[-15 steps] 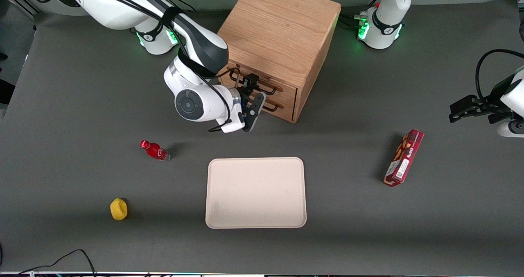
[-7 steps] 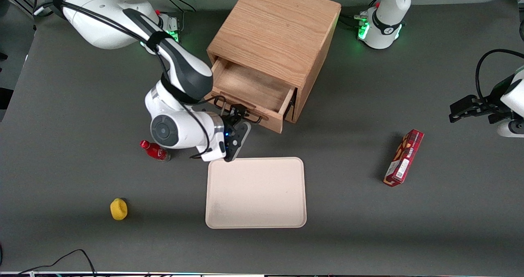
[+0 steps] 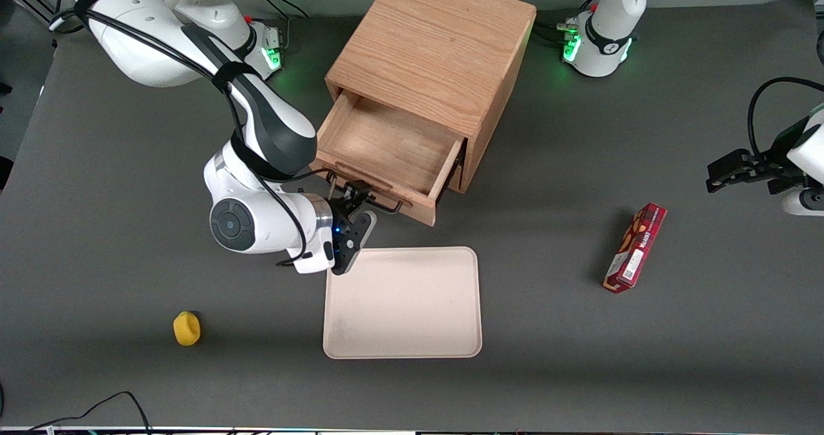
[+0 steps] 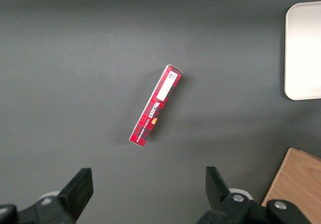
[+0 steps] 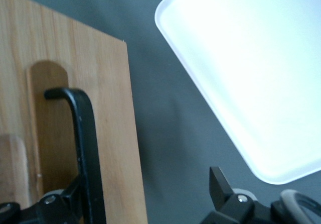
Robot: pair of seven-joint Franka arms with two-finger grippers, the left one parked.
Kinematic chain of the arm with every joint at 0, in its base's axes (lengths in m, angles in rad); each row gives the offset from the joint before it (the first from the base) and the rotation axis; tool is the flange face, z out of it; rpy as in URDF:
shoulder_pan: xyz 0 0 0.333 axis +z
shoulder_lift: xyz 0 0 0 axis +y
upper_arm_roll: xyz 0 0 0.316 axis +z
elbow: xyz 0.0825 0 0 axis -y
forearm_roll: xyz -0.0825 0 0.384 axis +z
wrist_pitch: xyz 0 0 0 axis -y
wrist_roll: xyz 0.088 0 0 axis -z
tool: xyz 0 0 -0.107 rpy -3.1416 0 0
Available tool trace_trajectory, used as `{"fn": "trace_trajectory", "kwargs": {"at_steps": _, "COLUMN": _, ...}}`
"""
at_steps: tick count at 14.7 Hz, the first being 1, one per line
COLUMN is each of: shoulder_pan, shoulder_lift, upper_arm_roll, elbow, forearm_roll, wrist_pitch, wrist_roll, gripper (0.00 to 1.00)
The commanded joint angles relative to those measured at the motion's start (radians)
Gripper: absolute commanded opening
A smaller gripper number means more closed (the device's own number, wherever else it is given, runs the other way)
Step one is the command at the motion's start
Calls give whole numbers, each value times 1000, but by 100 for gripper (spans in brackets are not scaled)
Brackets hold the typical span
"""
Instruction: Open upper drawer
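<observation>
**A:** Logging the upper drawer (image 3: 386, 145): it stands well out of the oak cabinet (image 3: 438, 49), bare wooden floor showing, nothing in it. The drawer front sits nearer the front camera than the cabinet body, close to the pale tray (image 3: 402, 303) on the desk (image 3: 129, 165) but not touching it.

**B:** And the claw?

**A:** The claw (image 3: 349, 194) is at the drawer front, on the black wire handle (image 3: 389, 206). The right wrist view shows its jaws wide. The handle bar lies against one finger, and the other finger (image 5: 220, 186) is well apart from it, over bare desk beside the tray's corner. So it's hooked, not pinched.

**B:** How far along is it?

**A:** About half done, I judge. Much of the drawer's length is clear of the cabinet. I can't tell how much travel is left, since the rear of the drawer is under the cabinet top.

**B:** What's left to do?

**A:** Perhaps another long pull, then freeing the handle and backing the arm off without nudging the tray.

**B:** Anything else on the desk?

**A:** A red carton (image 3: 634, 248) lies toward the parked arm's end. A small yellow object (image 3: 187, 327) sits near the camera, toward the working arm's end. Both are well apart from the drawer.
</observation>
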Motion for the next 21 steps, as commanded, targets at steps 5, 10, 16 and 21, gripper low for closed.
{"fn": "trace_trajectory", "kwargs": {"at_steps": 5, "shoulder_pan": 8, "shoulder_lift": 37, "upper_arm_roll": -48, "elbow": 123, "forearm_roll": -42, "wrist_pitch": -20, "wrist_roll": -79, "gripper": 100}}
{"fn": "trace_trajectory", "kwargs": {"at_steps": 10, "shoulder_pan": 10, "shoulder_lift": 49, "upper_arm_roll": -143, "elbow": 198, "forearm_roll": -40, "wrist_pitch": -11, "wrist_roll": -229, "gripper": 100}}
{"fn": "trace_trajectory", "kwargs": {"at_steps": 16, "shoulder_pan": -10, "shoulder_lift": -35, "upper_arm_roll": -156, "elbow": 262, "forearm_roll": -30, "wrist_pitch": -21, "wrist_roll": -259, "gripper": 100}}
{"fn": "trace_trajectory", "kwargs": {"at_steps": 21, "shoulder_pan": -18, "shoulder_lift": -234, "upper_arm_roll": -211, "elbow": 225, "forearm_roll": -34, "wrist_pitch": -217, "wrist_roll": 96, "gripper": 100}}
